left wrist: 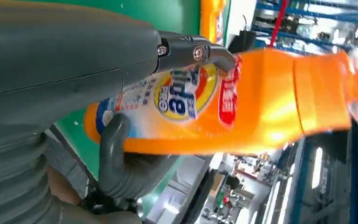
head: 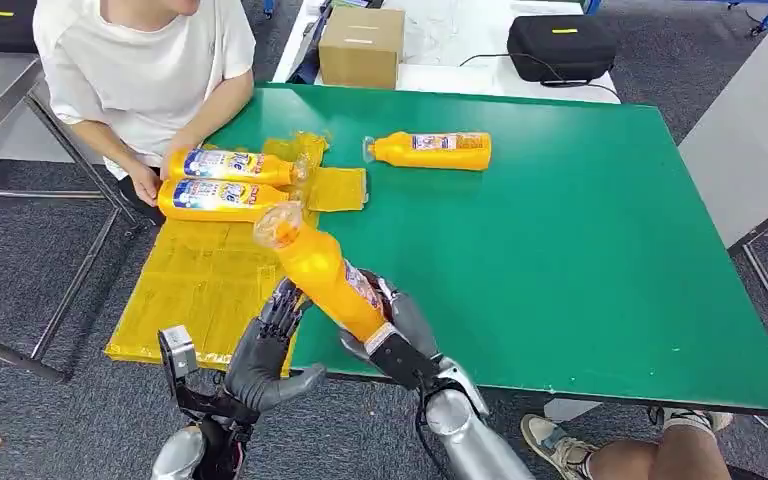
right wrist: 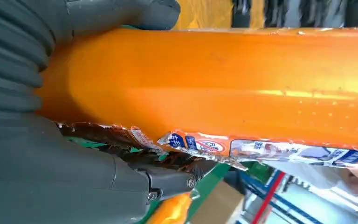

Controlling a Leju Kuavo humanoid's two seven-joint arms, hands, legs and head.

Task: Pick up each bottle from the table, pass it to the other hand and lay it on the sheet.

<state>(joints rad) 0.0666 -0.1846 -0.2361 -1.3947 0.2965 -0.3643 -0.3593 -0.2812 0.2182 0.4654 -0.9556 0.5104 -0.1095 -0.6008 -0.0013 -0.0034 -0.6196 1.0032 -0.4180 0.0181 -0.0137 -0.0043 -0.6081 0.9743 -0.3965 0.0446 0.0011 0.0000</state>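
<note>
Both robot hands meet at the table's near edge: the right hand (head: 398, 335) grips the orange detergent bottle (head: 322, 273) by its base, cap tilted up, while the left hand (head: 272, 350) spreads beside it, holding nothing. Beyond, two bottles (head: 222, 183) lie on the yellow sheet (head: 200, 285), another bottle (head: 430, 150) on the green table (head: 580, 250).

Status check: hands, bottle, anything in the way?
Right hand grips bottle at its base. Left hand open beside it. Two bottles on sheet, person's hand there. One bottle left on table.
</note>
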